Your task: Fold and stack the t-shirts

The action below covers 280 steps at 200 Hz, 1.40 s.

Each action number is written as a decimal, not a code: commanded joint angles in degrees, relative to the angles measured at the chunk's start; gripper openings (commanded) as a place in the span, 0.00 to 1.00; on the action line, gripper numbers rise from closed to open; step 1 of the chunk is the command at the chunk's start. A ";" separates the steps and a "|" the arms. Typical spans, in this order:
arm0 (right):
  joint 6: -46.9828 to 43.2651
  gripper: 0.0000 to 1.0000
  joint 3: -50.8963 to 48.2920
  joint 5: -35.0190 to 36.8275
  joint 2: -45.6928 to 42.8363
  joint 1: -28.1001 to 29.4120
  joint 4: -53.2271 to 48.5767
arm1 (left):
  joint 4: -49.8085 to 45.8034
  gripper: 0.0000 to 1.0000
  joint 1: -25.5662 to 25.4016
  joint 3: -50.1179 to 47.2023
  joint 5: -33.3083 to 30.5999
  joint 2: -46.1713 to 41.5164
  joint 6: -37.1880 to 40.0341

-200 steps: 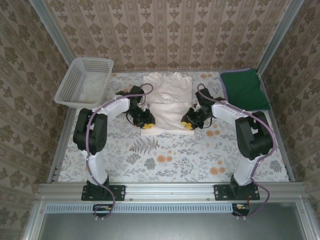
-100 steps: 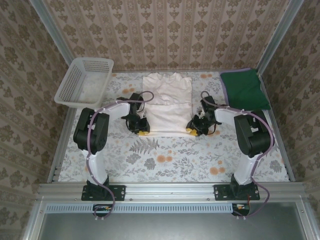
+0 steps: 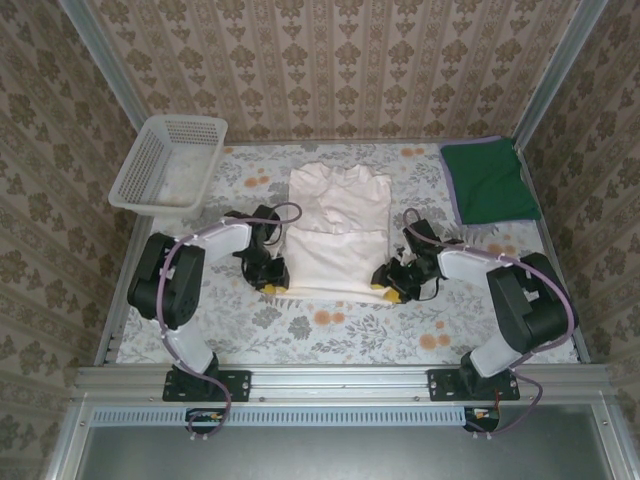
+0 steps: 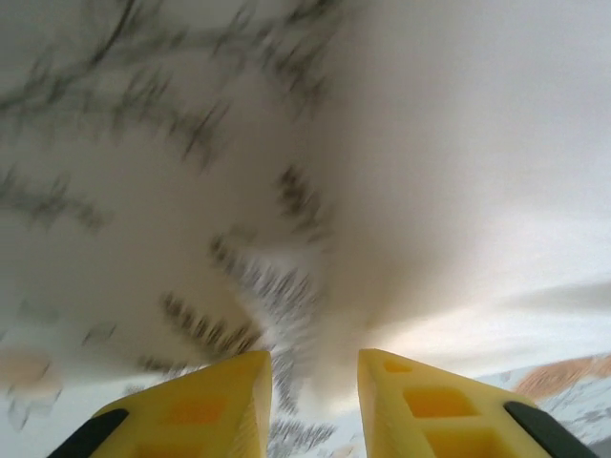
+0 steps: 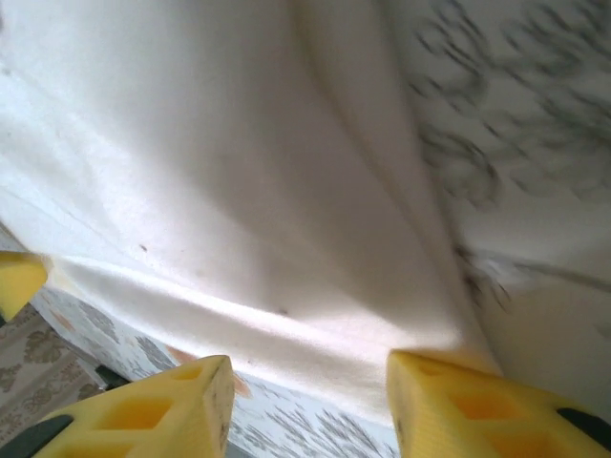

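Top external: cream-white t-shirt point(image 3: 337, 240) is lying folded; left gripper point(image 3: 270, 288) is sitting narrow at its near-left corner, grip unclear; right gripper point(image 3: 385, 293) is gaping wide.

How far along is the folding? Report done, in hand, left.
Done: the dark green t-shirt looks folded at the far right. In hand: the cream t-shirt, partly folded mid-table, left gripper and right gripper at its near corners. Left: finish that fold, then stack the two.

White mesh basket point(image 3: 150, 165) sits on floral table point(image 3: 330, 335).
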 commanded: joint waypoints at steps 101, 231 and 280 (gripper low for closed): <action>5.80 0.23 22.13 5.97 8.82 -4.14 -8.46 | -0.16 0.28 0.93 27.33 15.04 11.08 -3.44; 1.77 0.44 22.60 6.63 14.39 -12.90 -9.21 | 12.65 0.64 6.53 23.98 4.33 15.73 -7.80; 3.38 0.55 12.21 6.58 -0.46 -10.92 -6.36 | 8.80 1.00 7.03 20.65 -0.33 4.45 -5.36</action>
